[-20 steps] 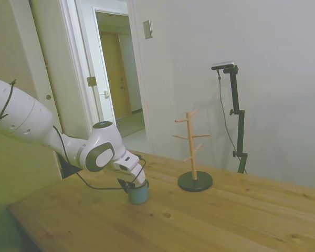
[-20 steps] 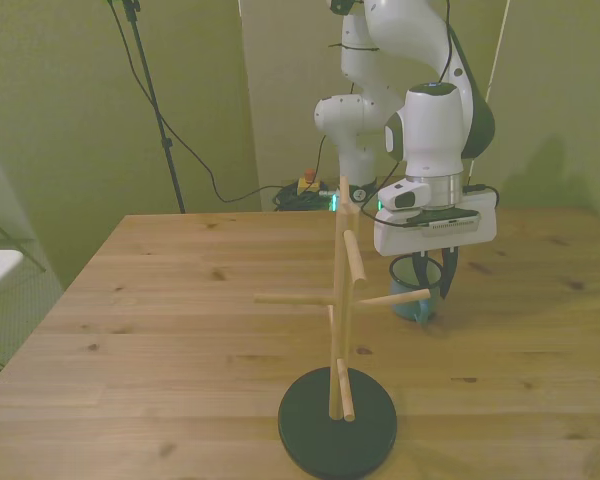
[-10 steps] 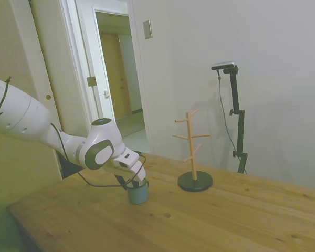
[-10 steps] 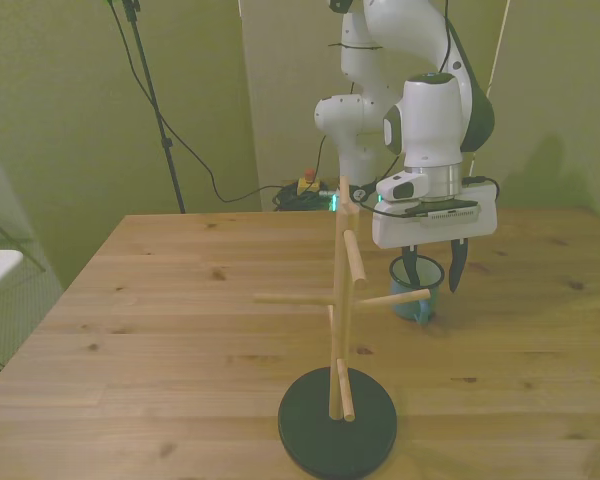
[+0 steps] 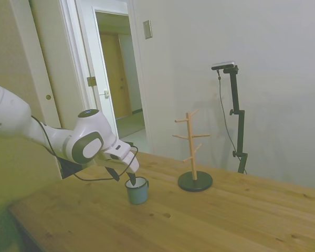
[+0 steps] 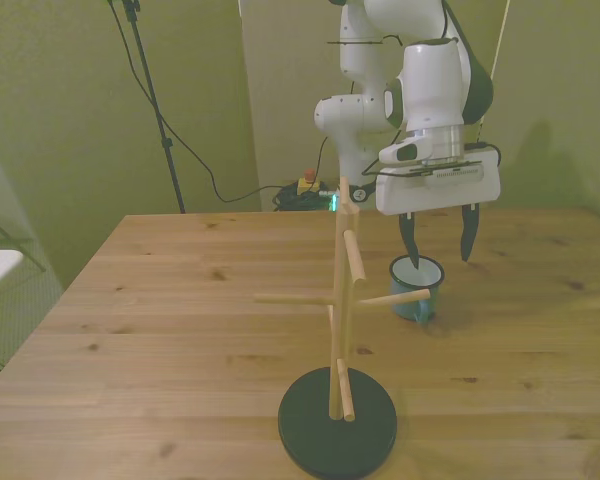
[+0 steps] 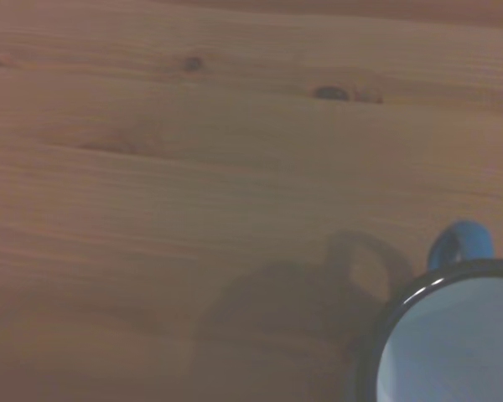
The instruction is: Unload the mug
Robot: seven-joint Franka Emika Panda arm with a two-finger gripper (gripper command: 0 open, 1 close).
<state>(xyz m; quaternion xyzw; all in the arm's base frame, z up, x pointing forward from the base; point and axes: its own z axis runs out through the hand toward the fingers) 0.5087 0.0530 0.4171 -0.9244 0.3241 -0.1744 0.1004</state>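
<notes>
The teal mug [image 5: 137, 190] stands upright on the wooden table [image 5: 226, 220], free of the gripper. In the front view the mug [image 6: 417, 288] sits just behind a peg of the wooden rack. My gripper [image 6: 438, 250] hangs open over it, one dark fingertip still just inside the rim and the other outside, touching nothing. From the side, the gripper [image 5: 123, 177] is above the mug and slightly toward the arm. The wrist view catches the mug's dark rim and pale inside [image 7: 453, 343] with the light blue handle [image 7: 461, 243].
A wooden mug rack [image 6: 342, 300] with bare pegs rises from a round black base [image 6: 337, 420] near the table's front edge. From the side, the rack [image 5: 192, 152] stands to the right of the mug. An open doorway [image 5: 115, 79] lies behind the table.
The gripper was down around the mug's rim; its fingers have spread, let the mug go and risen. The mug stays where it stood.
</notes>
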